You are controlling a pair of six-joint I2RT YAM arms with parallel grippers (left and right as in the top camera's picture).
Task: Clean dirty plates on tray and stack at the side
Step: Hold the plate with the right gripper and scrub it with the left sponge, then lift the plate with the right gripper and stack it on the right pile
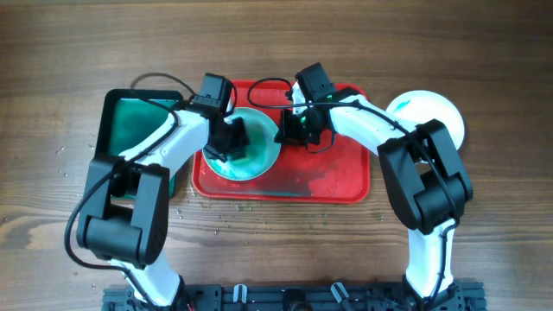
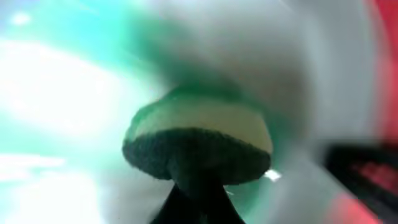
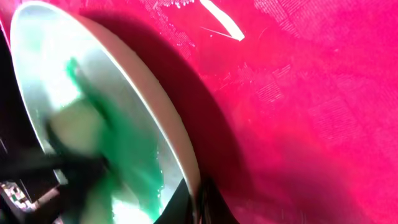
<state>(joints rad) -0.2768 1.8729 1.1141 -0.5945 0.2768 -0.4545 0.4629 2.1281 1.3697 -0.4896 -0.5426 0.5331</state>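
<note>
the dirty plate (image 1: pixel 251 147) sits on the left half of the red tray (image 1: pixel 333 177), smeared with green over much of its white face. the left gripper (image 1: pixel 230 140) is down inside it, and from the left wrist view its jaws are pinched together on a sponge (image 2: pixel 198 146), dark green scouring side towards the camera and pale yellow foam behind, pressed against the plate's surface, which is a blur of white and green.

the right gripper (image 1: pixel 289 130) is at the plate's right edge. in the right wrist view its dark fingers (image 3: pixel 186 202) are clamped on the plate's rim (image 3: pixel 163 118), one either side, with the wet red tray floor (image 3: pixel 298 124) beyond. the plate looks tipped up a little on that side, though i can't be sure how far.

off to the right, on the wooden table (image 1: pixel 484 216), a clean white plate (image 1: pixel 423 111) lies just beside the tray, partly under the right arm. to the left of the tray stands a black-rimmed tub (image 1: pixel 130 121) with a green inside. small water drops are scattered on the table just in front of the tray.
</note>
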